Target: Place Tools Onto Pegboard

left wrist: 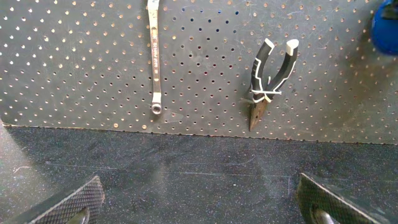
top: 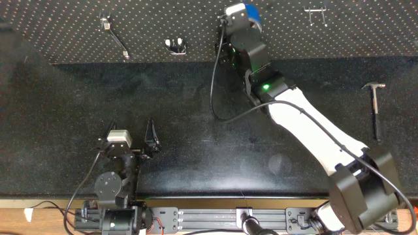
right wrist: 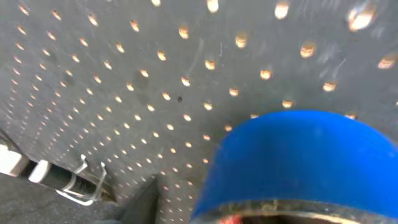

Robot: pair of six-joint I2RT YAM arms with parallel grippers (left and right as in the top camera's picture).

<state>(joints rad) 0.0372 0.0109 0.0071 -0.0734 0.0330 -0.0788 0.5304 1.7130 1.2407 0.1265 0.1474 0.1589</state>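
Observation:
The black pegboard [top: 78, 39] stands along the table's far edge. On it hang a silver wrench [top: 115, 37] [left wrist: 154, 57] and black-and-white pliers [top: 175, 46] [left wrist: 269, 82]. My right gripper [top: 243, 14] is up against the board to the right of the pliers, opening at a blue roll [top: 251, 13] [right wrist: 305, 165] [left wrist: 385, 28]. The right wrist view has the roll close to the board's holes, with the pliers [right wrist: 56, 177] off to one side. A hammer [top: 375, 108] lies on the table at the right. My left gripper [top: 149, 137] [left wrist: 199, 214] rests open and empty at the near left.
A bare wire hook [top: 315, 14] sticks out of the pegboard at the upper right. The right arm's black cable [top: 214, 85] hangs down over the dark table mat [top: 196, 111].

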